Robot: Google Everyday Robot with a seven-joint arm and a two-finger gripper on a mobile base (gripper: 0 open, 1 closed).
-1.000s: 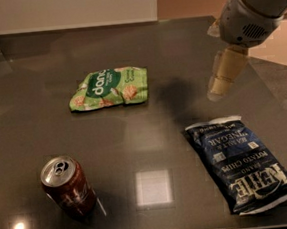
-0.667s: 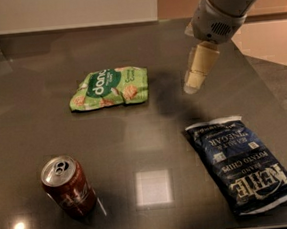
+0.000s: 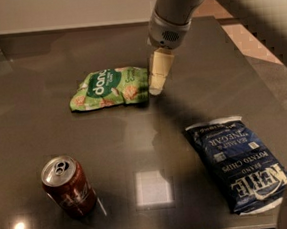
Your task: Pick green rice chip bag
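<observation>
- Nearest us, front-left: red soda can (image 3: 69,187), upright. It's well apart from the target and not in the way.
- Front-right: dark-blue potato chip bag (image 3: 238,167), flat, label up. Distractor only, well apart from the target and, we judge, clear of the approach.
- Mid-table: green rice chip bag (image 3: 110,88) lies flat, label up, long axis approx left-right. Nothing on top of it; not lifted yet.
- gripper (image 3: 156,87) points down at the bag's right end, tip just beside or on that edge. We can't tell if there's contact.
- Gripper state, spread vs closed up: can't tell, we only see one pale shape from this angle.
- Why there, imo: a flat crinkly bag is easiest pinched at an end from above, so we read this as lining up for a top-down grab.
- Nothing btw gripper and bag. We see no obstruction, and the bag's right edge is in plain view.
- Far: arm (image 3: 174,8) comes in from upper right over the dark glossy table (image 3: 53,54).
</observation>
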